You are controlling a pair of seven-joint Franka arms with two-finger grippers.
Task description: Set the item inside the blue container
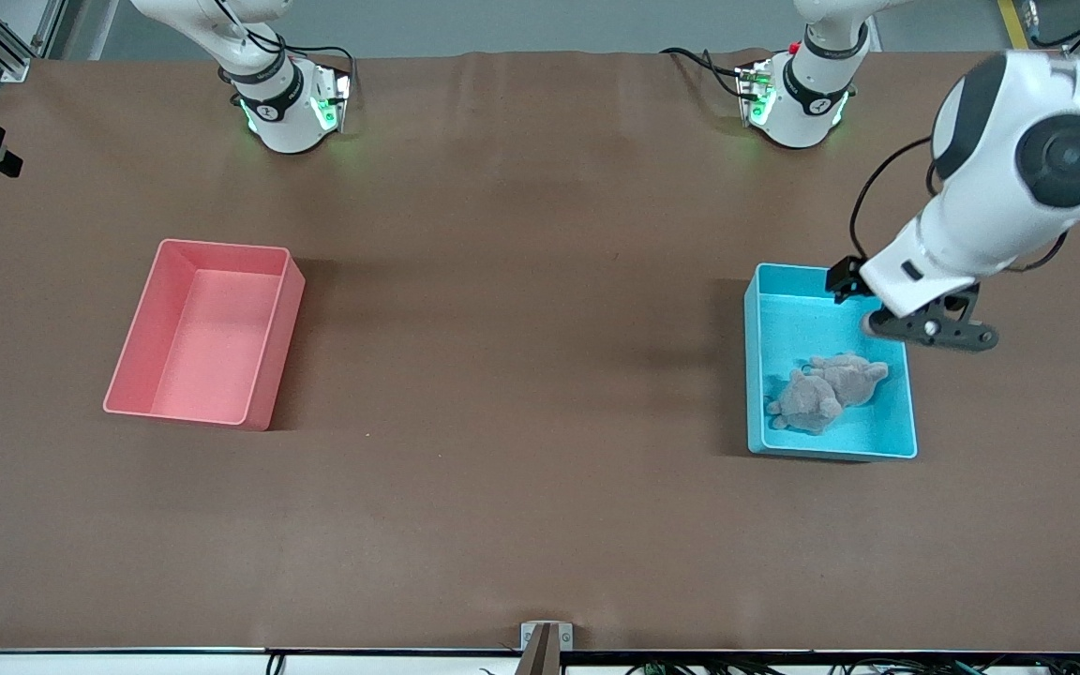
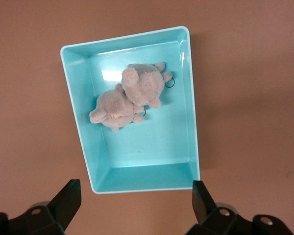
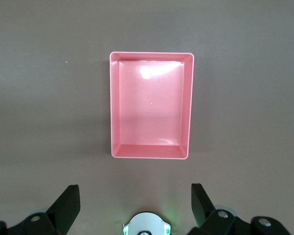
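Observation:
The blue container (image 1: 754,375) is a cyan bin on the brown table at the left arm's end. Two grey plush toys (image 1: 826,389) lie side by side in it, one (image 2: 143,84) overlapping the other (image 2: 115,108). My left gripper (image 1: 889,314) hangs open and empty above the bin's edge farthest from the front camera; in the left wrist view the gripper (image 2: 136,201) has the bin wall (image 2: 80,115) past its fingertips. My right gripper (image 3: 134,201) is open, empty, held high, and just visible at the far left edge of the front view.
An empty pink bin (image 1: 205,323) of the same shape sits toward the right arm's end, also seen as the pink bin (image 3: 149,107) from the right wrist. The right arm's base (image 3: 147,226) shows below its gripper. Both bases stand along the table's edge farthest from the front camera.

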